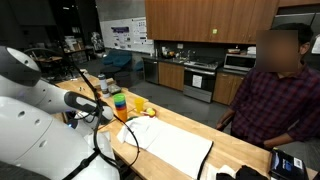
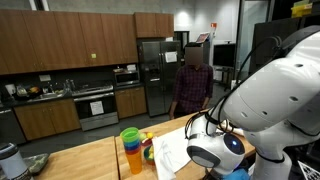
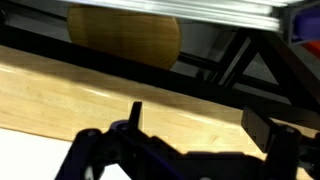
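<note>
In the wrist view my gripper point(image 3: 200, 130) is open and empty, its two dark fingers spread wide over the light wooden tabletop point(image 3: 120, 95) near its edge. Nothing lies between the fingers. In both exterior views the large white arm point(image 1: 35, 110) point(image 2: 270, 95) fills the foreground and hides the gripper. A stack of coloured cups point(image 1: 118, 103) point(image 2: 131, 150) stands on the table near the arm, with a yellow object point(image 1: 140, 106) point(image 2: 148, 140) beside it. A white sheet point(image 1: 175, 145) point(image 2: 172, 152) lies flat on the table.
A person point(image 1: 275, 95) point(image 2: 192, 85) is close to the far side of the table. A small dark device point(image 1: 288, 160) lies at the table's corner. A round wooden panel point(image 3: 125, 35) and a dark frame show beyond the table edge. Kitchen cabinets line the back.
</note>
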Controlling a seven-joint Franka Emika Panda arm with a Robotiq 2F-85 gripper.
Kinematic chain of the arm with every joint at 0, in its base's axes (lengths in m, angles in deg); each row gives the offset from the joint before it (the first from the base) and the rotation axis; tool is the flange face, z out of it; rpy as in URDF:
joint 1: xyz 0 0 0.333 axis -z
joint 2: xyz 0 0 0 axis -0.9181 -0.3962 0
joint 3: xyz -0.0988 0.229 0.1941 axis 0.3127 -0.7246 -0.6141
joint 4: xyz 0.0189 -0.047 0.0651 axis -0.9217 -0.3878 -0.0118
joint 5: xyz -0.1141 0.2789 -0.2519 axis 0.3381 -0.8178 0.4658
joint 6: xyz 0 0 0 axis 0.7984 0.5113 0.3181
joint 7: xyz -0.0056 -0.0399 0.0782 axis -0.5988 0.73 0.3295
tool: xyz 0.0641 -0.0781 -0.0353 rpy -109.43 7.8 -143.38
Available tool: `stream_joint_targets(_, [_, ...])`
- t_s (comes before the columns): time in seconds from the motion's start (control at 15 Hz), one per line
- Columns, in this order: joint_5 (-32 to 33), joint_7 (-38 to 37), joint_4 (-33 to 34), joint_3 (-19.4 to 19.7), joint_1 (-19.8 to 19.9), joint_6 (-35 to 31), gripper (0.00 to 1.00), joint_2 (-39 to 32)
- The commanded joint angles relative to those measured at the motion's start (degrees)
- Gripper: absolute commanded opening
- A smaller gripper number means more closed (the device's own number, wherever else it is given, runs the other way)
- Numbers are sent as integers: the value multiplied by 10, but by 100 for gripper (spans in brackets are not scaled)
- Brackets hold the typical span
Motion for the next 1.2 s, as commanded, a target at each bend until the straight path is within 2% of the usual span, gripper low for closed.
stream_joint_targets(0.0, [0, -1, 0, -19, 23, -6, 100, -8])
stream_joint_targets(0.13, [0, -2, -3, -46, 28, -5, 100, -43])
stream_joint_targets(0.33, [1, 1, 1, -111, 49, -10, 100, -96])
stream_joint_targets(0.47, [1, 1, 7, -128, 26, -10, 100, -125])
stream_joint_targets(0.6, [1, 2, 14, -120, -19, -10, 100, -150])
stream_joint_targets(0.73, [1, 1, 12, -108, -35, -5, 100, -136])
stream_joint_targets(0.8, [1, -1, 38, -135, -4, -2, 100, -145])
stream_joint_targets(1.13, [0, -1, 35, -138, -3, -1, 100, -135])
